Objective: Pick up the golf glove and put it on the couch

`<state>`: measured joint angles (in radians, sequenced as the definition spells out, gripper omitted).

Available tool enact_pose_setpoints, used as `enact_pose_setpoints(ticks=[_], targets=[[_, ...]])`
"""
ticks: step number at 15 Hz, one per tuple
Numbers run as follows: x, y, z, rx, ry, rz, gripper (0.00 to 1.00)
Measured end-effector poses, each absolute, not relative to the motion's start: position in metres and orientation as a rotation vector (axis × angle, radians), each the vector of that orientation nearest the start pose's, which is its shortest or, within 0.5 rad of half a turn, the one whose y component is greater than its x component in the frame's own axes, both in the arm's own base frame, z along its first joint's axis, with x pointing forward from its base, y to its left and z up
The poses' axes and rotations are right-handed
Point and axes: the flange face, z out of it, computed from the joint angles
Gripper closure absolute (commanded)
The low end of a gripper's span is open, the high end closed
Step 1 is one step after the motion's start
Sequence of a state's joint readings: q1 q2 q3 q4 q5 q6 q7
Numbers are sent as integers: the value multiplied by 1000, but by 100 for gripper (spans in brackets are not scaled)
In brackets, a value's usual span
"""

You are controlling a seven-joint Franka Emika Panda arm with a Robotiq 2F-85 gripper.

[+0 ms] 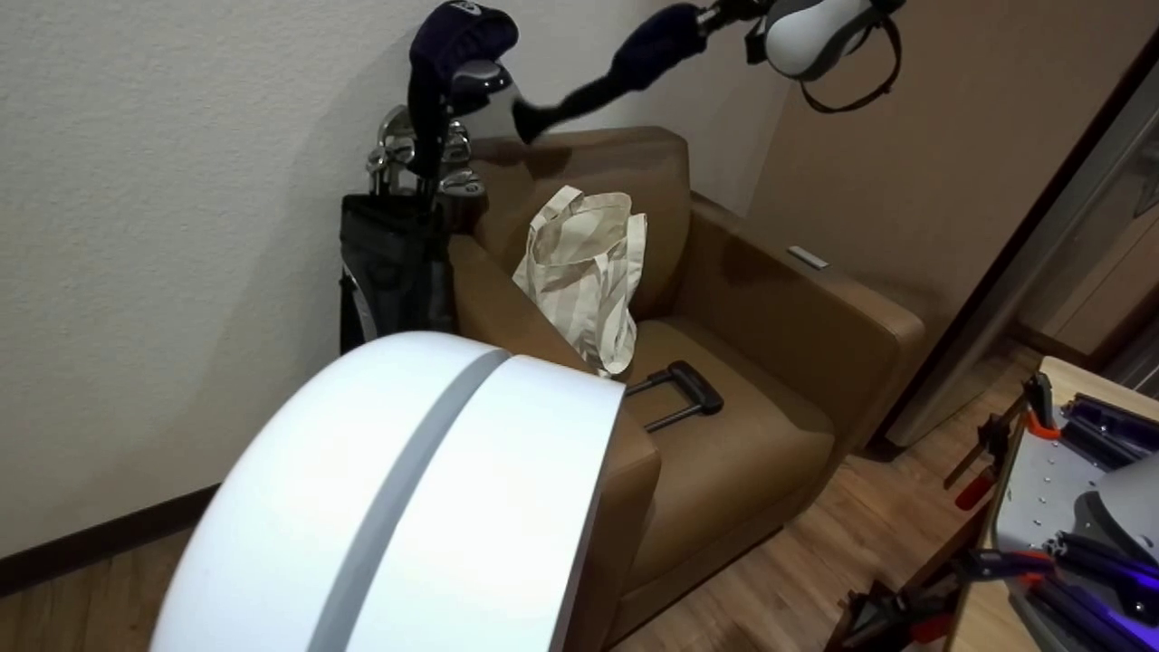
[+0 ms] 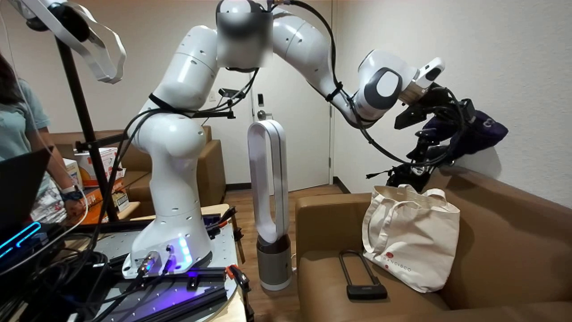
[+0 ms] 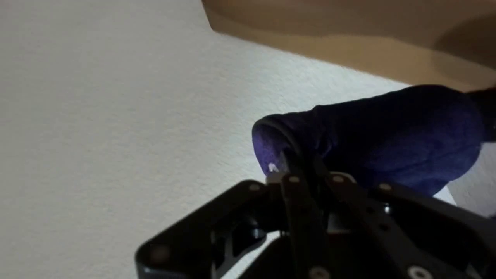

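Our gripper (image 3: 302, 161) pinches the navy golf headcover (image 3: 391, 139).
We see it held higher than the tote bag (image 1: 589, 281) on the couch (image 1: 756, 453) in an exterior view, with pale wall (image 3: 116, 116) behind it in the wrist view.

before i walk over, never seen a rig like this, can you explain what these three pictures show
The white jointed machine is a robot arm, ending in black fingers. Two pictures come from cameras outside the robot, looking from different places; the close-up comes from a camera on its wrist. The fingers appear closed on a navy fabric cover, probably a golf headcover, held up in the air. On the brown couch are a canvas tote bag and what looks like a black U-lock. A black golf bag stands beside the couch.
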<state>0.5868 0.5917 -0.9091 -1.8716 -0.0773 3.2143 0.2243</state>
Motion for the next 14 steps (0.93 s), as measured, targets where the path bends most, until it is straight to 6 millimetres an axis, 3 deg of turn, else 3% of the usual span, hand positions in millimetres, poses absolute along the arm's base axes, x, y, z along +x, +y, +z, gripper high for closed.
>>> enact_pose_setpoints(ticks=[3,7,10,12,14], targets=[[649,-109,380,-3364,280,-1315,93],[634,-77,323,-3480,243,-890,93],[625,-61,290,-3550,165,-584,93],[616,-64,275,-3582,139,-377,92],[605,-81,264,-3604,160,-152,92]])
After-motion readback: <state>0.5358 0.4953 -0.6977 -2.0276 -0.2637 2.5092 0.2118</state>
